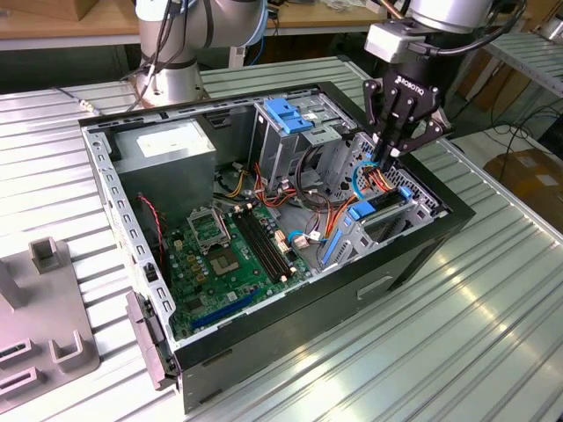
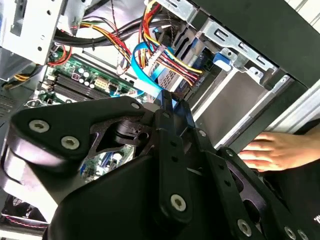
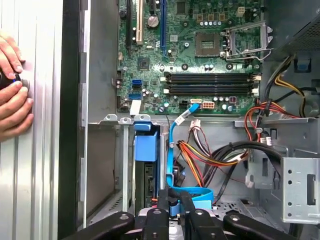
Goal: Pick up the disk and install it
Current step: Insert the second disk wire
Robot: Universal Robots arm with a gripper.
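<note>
Hanging inside the open computer case point(image 1: 413, 264), the claw point(image 1: 388, 161) grips the disk point(image 3: 146, 150) edge, fingers partly open

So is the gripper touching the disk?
Cannot tell. In the first wrist view the gripper sits close to the disk, but its own body hides any contact.

The disk point(image 3: 146, 150) (grey drive, bright blue carrier rail) stands on edge in its bay, directly beneath the gripper point(image 3: 172, 207), its blue tab point(image 1: 368, 209) exposed.
</note>
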